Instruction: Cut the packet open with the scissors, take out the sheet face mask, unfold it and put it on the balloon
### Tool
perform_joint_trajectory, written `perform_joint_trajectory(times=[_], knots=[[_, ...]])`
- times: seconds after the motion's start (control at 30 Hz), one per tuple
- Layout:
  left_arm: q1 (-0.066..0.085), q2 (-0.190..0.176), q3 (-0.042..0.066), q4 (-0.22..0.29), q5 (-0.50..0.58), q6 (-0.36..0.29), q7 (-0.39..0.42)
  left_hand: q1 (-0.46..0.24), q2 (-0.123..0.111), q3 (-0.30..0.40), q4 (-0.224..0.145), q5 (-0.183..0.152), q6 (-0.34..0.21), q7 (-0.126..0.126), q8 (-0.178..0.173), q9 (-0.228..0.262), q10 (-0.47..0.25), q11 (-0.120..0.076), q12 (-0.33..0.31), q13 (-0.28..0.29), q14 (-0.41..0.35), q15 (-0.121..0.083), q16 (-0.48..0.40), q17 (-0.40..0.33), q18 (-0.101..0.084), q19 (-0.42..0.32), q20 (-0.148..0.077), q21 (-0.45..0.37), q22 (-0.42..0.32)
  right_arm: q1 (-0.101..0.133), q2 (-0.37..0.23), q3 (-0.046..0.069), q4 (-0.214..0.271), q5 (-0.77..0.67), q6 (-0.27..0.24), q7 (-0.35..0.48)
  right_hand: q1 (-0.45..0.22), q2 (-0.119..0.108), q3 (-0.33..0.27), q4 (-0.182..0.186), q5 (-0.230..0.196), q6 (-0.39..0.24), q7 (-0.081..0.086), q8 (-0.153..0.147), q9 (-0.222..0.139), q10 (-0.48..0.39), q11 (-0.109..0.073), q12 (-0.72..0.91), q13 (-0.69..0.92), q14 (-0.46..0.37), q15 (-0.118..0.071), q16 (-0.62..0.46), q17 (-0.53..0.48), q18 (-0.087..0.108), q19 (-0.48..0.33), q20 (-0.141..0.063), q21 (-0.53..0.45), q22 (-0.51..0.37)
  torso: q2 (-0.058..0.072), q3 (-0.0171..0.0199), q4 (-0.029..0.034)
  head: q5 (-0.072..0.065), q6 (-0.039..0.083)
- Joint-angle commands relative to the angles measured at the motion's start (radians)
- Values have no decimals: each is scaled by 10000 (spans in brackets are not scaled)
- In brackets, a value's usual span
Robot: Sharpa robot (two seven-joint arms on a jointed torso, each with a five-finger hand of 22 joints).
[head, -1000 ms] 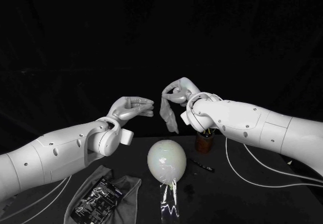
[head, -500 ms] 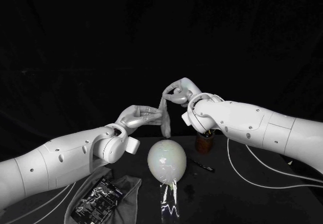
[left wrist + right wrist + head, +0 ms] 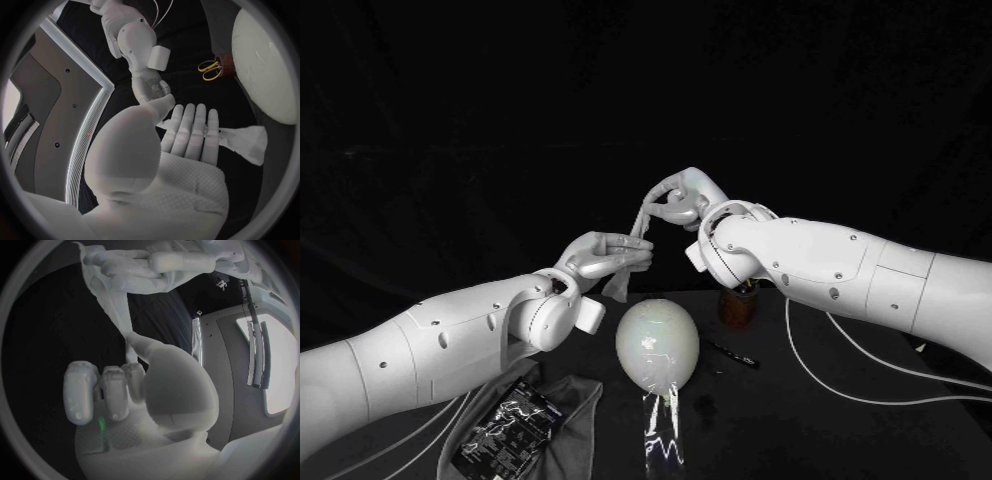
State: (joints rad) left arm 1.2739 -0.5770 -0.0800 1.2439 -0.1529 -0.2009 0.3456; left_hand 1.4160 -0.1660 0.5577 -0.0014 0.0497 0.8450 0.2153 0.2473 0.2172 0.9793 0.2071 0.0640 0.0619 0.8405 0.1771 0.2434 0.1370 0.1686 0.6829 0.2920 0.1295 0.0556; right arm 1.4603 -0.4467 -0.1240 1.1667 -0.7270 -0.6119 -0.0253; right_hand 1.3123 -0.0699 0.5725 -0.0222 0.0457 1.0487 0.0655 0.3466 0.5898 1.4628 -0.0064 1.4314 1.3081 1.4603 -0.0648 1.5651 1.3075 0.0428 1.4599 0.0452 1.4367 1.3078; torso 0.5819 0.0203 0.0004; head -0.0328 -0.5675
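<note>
Since a second ago our left hand [image 3: 606,255] has come across to the sheet face mask [image 3: 635,222] and now rests against its lower part, while our right hand [image 3: 678,200] grips the upper end. Between them the mask is a narrow, limp, whitish strip, held in the air and apart from the balloon [image 3: 658,343], which is pale, smooth, glossy and egg-shaped. We judge that cutting and taking out are done: the dark printed packet [image 3: 514,420] lies on the surface [image 3: 848,440]. Unfolding and placing remain.
</note>
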Motion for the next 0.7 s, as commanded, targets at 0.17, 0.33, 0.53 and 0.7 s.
perform_joint_trajectory(times=[0.17, 0.33, 0.53, 0.7], knots=[[0, 63, 15, -63, -190, -238, 43, -84, 2, 102, -102, -15, -263, 417, -224, -90, -462, 76, -47, -6, -368, 122, -356, -118, -125, -317, 1, -210, -5, 8, -23, 7, 126, -138, -12, 29, 33, 2, 57, -22, 30, 73, 19, 40, 58, 645, -33, 46, 1887, 1105, -42, 57, 2633, -134, 447, -29, 67, 2243, 0, 6, 0, 22, 15], [-1, 22, 14, -125, -79, -364, 181, -73, 20, 109, -123, -15, -290, 438, -250, -103, -530, 94, -41, -2, -397, 139, -403, -131, -132, -249, -3, -216, 7, 8, -96, 6, 291, -139, -15, 26, 33, 2, 57, -22, 30, 73, 19, 40, 58, 645, -33, 46, 1887, 1105, -42, 57, 2633, -134, 447, -29, 67, 2243, -3, 3, -1, 0, 19], [-1, -28, 13, -167, 36, -473, 274, -140, 82, 117, -119, -14, 6, 351, -120, -56, -143, -12, 77, 36, -104, 41, -355, -94, -24, 514, -13, -64, 85, 8, -209, 6, 507, -152, -32, 24, 33, 2, 57, -22, 30, 73, 19, 40, 58, 645, -33, 46, 1887, 1105, -42, 57, 2633, -134, 447, -29, 67, 2243, -7, 3, 3, -6, 31], [-1, -21, 12, -179, 71, -518, 288, -138, 73, 121, -131, -15, 11, 347, -120, -58, -124, -16, 69, 31, -111, 42, -373, -99, -23, 383, -9, -95, 69, 9, -292, 6, 648, -157, -42, 22, 33, 2, 57, -22, 30, 73, 19, 40, 58, 645, -33, 46, 1887, 1105, -42, 57, 2633, -134, 447, -29, 67, 2243, 0, 2, 1, 22, 34]])
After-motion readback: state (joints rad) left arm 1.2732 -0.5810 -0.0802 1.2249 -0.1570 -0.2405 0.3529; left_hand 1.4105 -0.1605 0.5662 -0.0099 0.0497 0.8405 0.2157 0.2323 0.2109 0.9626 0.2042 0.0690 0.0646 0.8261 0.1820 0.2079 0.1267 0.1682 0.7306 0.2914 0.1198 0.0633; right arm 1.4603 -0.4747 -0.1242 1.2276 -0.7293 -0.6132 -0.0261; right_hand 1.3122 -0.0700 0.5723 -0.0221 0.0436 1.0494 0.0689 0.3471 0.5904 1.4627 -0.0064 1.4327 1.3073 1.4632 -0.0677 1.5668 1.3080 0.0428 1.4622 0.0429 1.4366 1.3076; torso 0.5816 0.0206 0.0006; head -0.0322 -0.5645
